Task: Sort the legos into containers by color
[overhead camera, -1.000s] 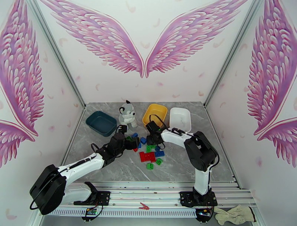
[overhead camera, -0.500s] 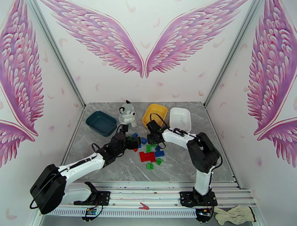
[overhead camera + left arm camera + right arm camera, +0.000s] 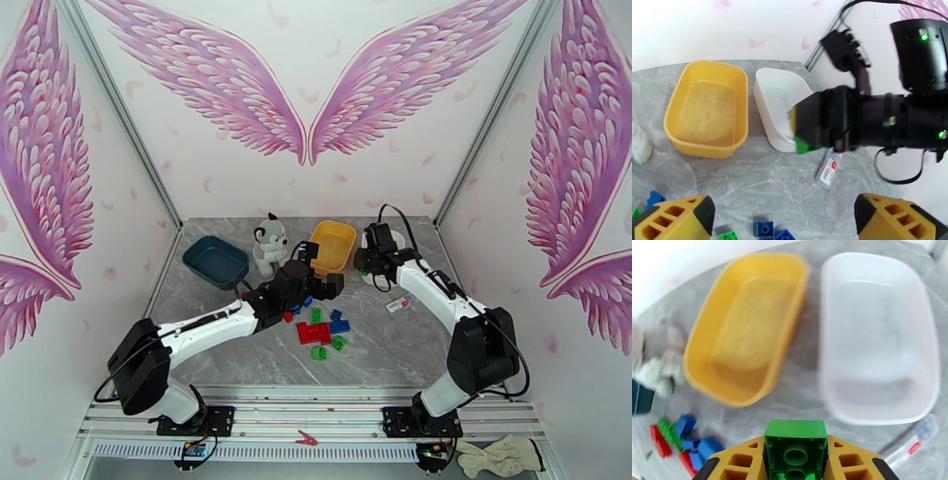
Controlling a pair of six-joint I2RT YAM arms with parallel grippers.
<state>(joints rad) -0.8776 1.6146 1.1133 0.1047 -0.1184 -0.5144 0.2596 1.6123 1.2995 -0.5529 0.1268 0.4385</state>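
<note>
**Right pincer gripping a green lego by the white tray**

The right pincer [image 3: 795,461] is clamping its two yellow fingers [image 3: 738,458] on a green lego [image 3: 795,441], one finger pressing on each side, with the brick's hollow underside facing the wrist camera. In the left wrist view the same brick [image 3: 804,146] is poking out below the black body of the right pincer [image 3: 817,122] and is hanging at the near corner of the white tray [image 3: 768,114], apparently off the counter [image 3: 379,347].

The white tray [image 3: 926,319] and the yellow tray [image 3: 750,327] are lying side by side, close together but not touching. The teal tray [image 3: 215,260] is sitting well to the left, and a grey-and-white plush dog [image 3: 271,241] is sitting between it and the yellow tray.

The left pincer [image 3: 786,217] is standing wide open and gripping nothing. From above, it [image 3: 328,284] is hovering just in front of the yellow tray, at the far edge of the loose legos.

The remaining legos [image 3: 320,324], red, green and blue, are lying clustered on the counter between the two arms. A small clear packet with a red-and-white label [image 3: 828,169] is lying flat on the counter just in front of the white tray.
</note>
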